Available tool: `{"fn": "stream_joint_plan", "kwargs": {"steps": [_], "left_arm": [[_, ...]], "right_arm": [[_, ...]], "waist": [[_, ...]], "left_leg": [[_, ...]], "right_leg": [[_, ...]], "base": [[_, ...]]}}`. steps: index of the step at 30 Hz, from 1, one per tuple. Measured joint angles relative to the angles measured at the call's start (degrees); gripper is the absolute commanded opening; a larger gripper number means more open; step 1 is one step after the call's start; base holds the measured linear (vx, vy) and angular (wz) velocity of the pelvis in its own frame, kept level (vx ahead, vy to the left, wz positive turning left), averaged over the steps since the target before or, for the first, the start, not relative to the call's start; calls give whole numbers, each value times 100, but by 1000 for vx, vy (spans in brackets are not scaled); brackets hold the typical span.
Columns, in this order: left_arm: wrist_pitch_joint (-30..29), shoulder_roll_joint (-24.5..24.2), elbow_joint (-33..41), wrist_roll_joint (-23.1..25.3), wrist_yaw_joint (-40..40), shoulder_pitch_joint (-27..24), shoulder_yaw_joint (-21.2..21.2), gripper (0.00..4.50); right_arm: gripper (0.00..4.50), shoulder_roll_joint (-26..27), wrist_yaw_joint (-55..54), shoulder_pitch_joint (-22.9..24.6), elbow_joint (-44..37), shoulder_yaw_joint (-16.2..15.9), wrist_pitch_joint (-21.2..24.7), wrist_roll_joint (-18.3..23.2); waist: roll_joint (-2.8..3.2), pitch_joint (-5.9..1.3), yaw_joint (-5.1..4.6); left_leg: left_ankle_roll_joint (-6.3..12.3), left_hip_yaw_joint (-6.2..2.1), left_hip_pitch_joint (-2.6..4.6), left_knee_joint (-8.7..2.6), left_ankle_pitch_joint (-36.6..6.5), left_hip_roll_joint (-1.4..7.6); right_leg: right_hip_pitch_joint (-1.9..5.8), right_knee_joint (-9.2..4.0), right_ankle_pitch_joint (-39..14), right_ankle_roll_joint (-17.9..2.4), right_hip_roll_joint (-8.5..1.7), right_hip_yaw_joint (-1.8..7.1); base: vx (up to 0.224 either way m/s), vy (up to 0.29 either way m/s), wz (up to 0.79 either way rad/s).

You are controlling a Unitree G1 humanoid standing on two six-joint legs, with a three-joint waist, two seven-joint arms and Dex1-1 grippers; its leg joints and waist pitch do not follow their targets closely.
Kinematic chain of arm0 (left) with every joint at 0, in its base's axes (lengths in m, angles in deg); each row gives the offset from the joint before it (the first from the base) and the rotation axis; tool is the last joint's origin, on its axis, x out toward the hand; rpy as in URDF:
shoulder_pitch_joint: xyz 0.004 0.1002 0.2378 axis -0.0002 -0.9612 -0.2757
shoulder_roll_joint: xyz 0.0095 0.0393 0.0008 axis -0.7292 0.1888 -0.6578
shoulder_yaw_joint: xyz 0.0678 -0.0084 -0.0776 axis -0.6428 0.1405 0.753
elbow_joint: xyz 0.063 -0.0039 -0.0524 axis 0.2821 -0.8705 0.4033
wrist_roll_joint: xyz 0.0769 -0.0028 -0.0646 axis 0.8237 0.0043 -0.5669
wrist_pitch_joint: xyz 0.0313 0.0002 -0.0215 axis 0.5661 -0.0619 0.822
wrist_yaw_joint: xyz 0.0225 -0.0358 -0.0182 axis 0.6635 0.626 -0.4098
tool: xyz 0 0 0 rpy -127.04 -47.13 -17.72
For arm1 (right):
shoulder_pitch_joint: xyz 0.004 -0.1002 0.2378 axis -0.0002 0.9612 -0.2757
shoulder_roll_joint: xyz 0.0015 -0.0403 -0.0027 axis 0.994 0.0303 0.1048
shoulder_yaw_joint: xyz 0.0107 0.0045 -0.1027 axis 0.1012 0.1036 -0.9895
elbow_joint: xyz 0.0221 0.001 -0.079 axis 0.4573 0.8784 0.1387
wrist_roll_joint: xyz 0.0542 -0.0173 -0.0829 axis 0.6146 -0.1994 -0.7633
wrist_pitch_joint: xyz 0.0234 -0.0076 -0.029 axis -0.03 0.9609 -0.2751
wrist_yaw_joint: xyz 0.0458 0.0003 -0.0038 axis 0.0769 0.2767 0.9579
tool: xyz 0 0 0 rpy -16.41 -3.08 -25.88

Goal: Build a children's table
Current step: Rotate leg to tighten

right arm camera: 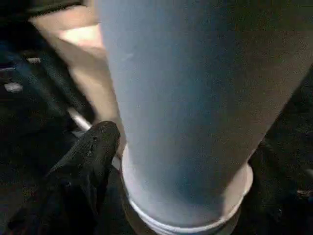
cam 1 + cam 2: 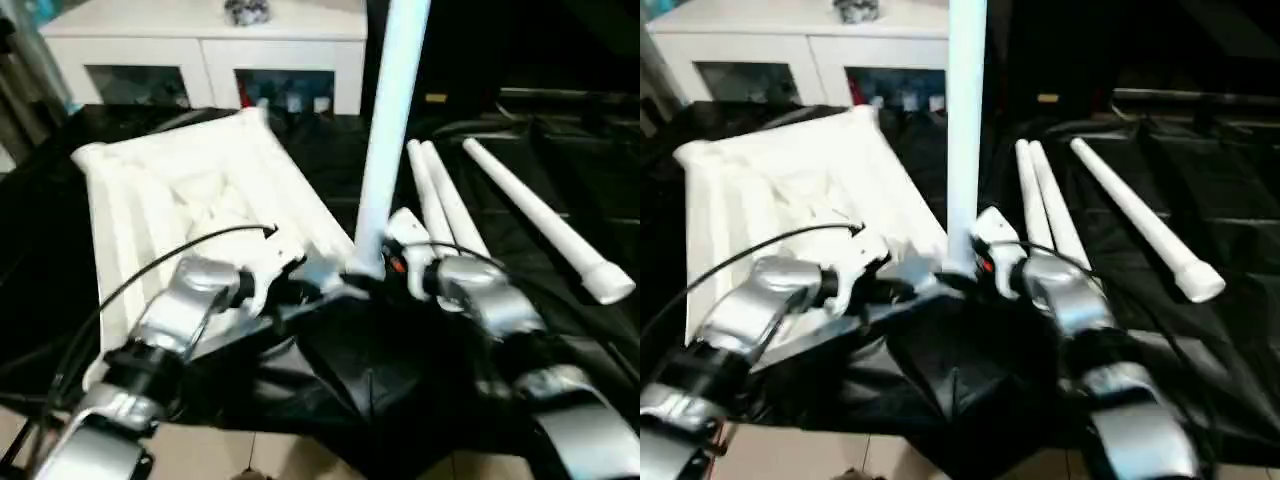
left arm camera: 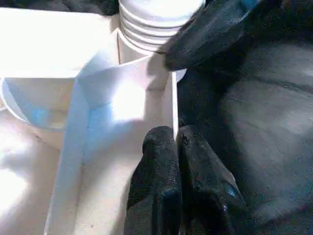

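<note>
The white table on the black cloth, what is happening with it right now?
The robot is assembling a children's table. The tabletop lies underside up on the black-draped work table. One leg stands upright in the near corner socket, with the right gripper at its base. The left gripper grips the tabletop's edge beside that socket. Three more legs lie on the cloth to the right.

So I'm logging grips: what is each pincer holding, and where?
Right pincer holds the upright leg near its base. Left pincer pinches the tabletop by its edge wall near the corner.
</note>
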Motion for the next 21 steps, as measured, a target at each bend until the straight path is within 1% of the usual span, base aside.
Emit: {"fn": "stream_joint_plan", "kwargs": {"steps": [1, 2, 4, 6, 8, 10, 15, 18, 21], "left_arm": [[30, -55, 12, -20, -120, -10, -15, 0], [45, -81, 26, -24, -179, -17, -26, 0], [44, -140, 49, -47, -298, -24, -63, 0], [34, -179, 73, -60, -380, -35, -74, 0], [2, -225, 152, -64, -451, -74, -90, 0], [-33, -254, 212, -67, -505, -94, -105, 0], [-52, -236, 222, -65, -453, -104, -99, 0], [-63, -26, 74, 3, -40, -105, 12, 0], [-82, 193, -102, 73, 397, -32, 114, 0]], "right_arm": [[369, -54, 176, 53, -123, -33, 74, 45], [354, -81, 280, 77, -176, -43, 94, 55], [354, -119, 427, 112, -257, -52, 176, 83], [326, -134, 519, 132, -322, -69, 228, 102], [313, -154, 540, 187, -433, -80, 322, 126], [289, -177, 548, 268, -603, -102, 416, 156], [277, -155, 503, 288, -646, -88, 476, 137], [276, 59, -139, 263, -474, 46, 366, 9], [274, 288, -858, 102, -139, 153, 286, -108]], "waist": [[0, 0, 13], [0, 0, 18], [0, 0, 17], [0, 0, 7], [0, 0, 6], [0, 0, 9], [0, 0, 7], [0, -1, -28], [-1, -2, -70]], "left_leg": [[0, 0, -1, 1, 0, 0], [0, 0, -1, 3, 0, 0], [0, 0, -1, 7, 0, 0], [0, 0, 0, 7, 1, 0], [-1, 0, 0, 4, 0, 0], [-1, 0, 0, 2, 0, 0], [-1, 0, 0, 4, 0, 0], [-2, 0, 17, 6, 1, -1], [-4, 0, 31, 4, 1, -3]], "right_leg": [[0, 1, 0, 0, 0, 0], [0, 1, 0, 0, 0, 0], [0, 2, 0, 0, -1, 2], [0, 2, 0, 0, -1, 2], [0, 2, 0, 0, -1, 2], [0, 1, -1, 1, -1, 1], [0, 3, -1, 1, -1, 1], [11, 7, 1, -1, -1, 6], [20, 8, 1, -1, -1, 10]], "base": [[0, 0, 0], [0, 0, 0], [0, 0, 0], [0, 0, 0], [0, 0, 0], [0, 0, 0], [0, 0, 0], [0, 0, 0], [0, 0, 0]]}}
